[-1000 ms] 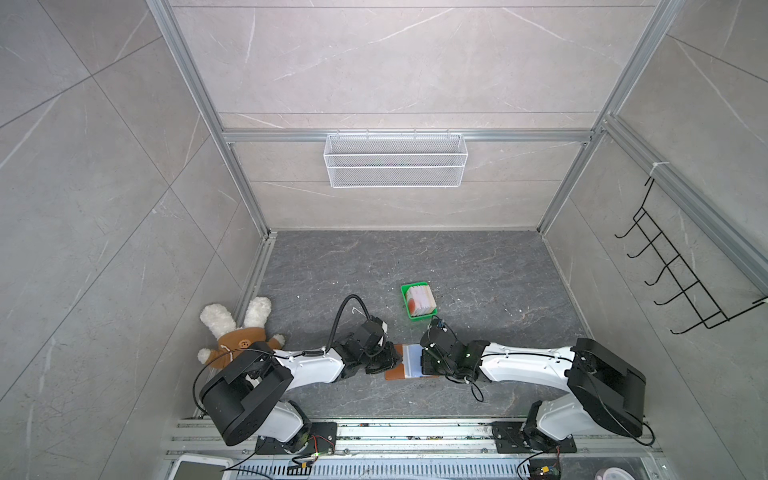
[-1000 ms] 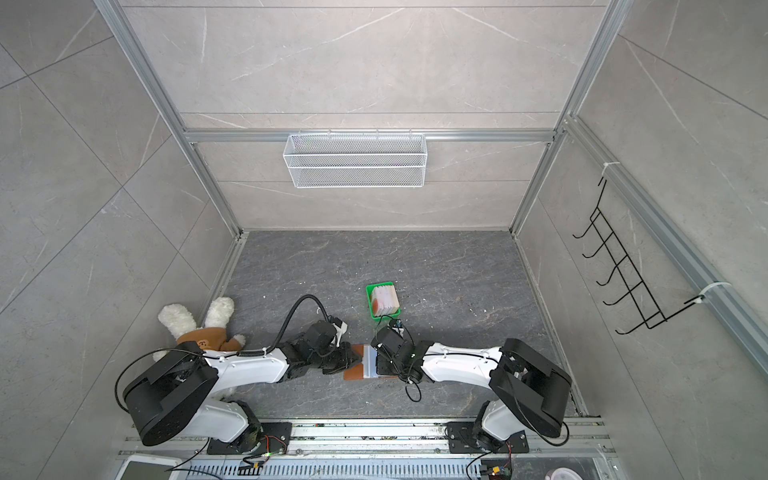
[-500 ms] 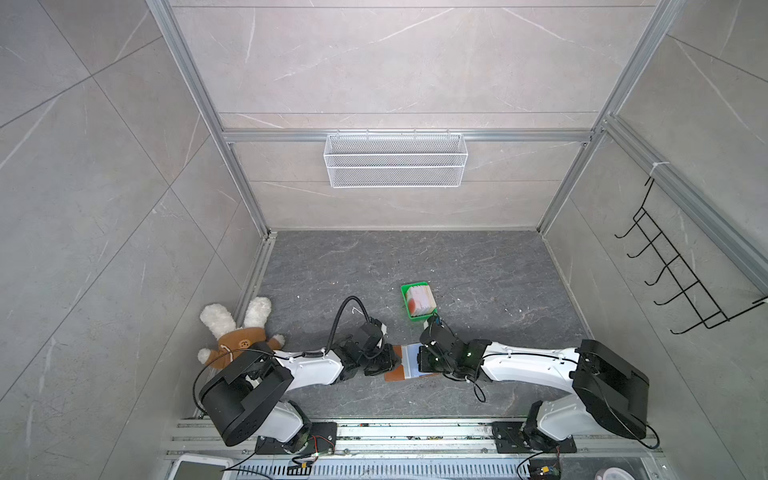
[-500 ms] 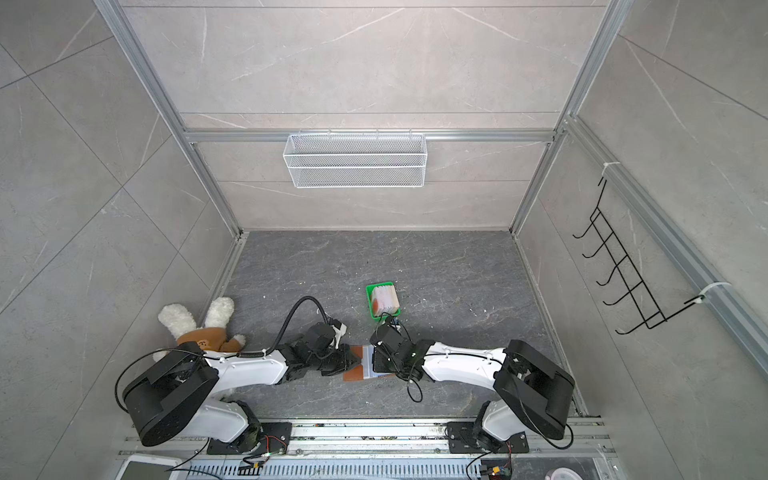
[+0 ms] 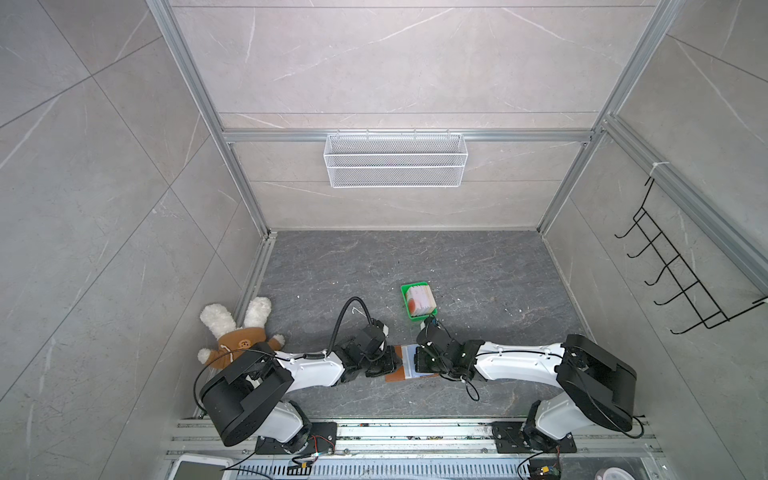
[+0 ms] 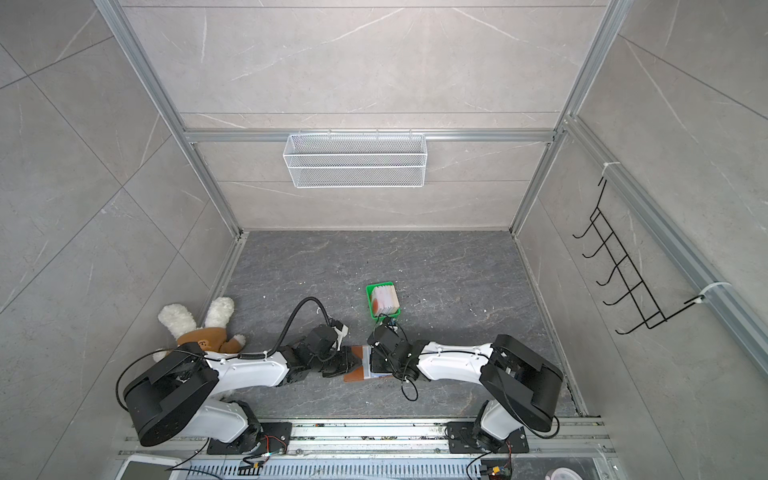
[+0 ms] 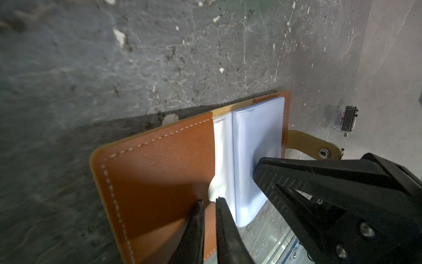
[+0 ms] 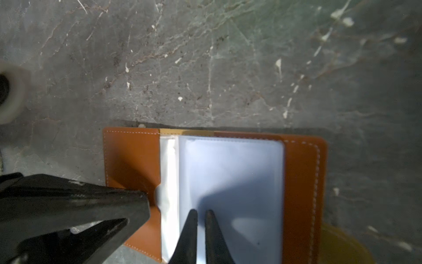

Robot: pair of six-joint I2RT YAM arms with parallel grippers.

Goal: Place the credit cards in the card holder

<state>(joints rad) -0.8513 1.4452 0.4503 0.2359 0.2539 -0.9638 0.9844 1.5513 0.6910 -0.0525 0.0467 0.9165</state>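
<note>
The tan-brown card holder [image 5: 394, 376] [image 6: 354, 376] lies open on the grey floor between my two grippers. Its leather flap [image 7: 159, 164], white sleeve and light-blue sleeve [image 8: 230, 173] face up. My left gripper [image 7: 209, 201] [image 5: 390, 365] has its jaws nearly together, tips resting on the flap at the pocket notch. My right gripper [image 8: 201, 211] [image 5: 419, 362] is also nearly closed, tips over the light-blue sleeve, with nothing visible between them. The credit cards [image 5: 420, 301] [image 6: 384, 301] stand stacked in a green tray behind the grippers.
The green tray [image 5: 405, 289] sits just beyond the right gripper. A plush toy [image 5: 237, 336] lies by the left wall. A white wire basket [image 5: 395, 162] hangs on the back wall and a black hook rack [image 5: 673, 270] on the right wall. The holder's snap tab [image 7: 319, 148] sticks out sideways.
My right gripper has crept slightly leftward over the card holder. The left gripper has barely moved, and the card holder stays open in place.
</note>
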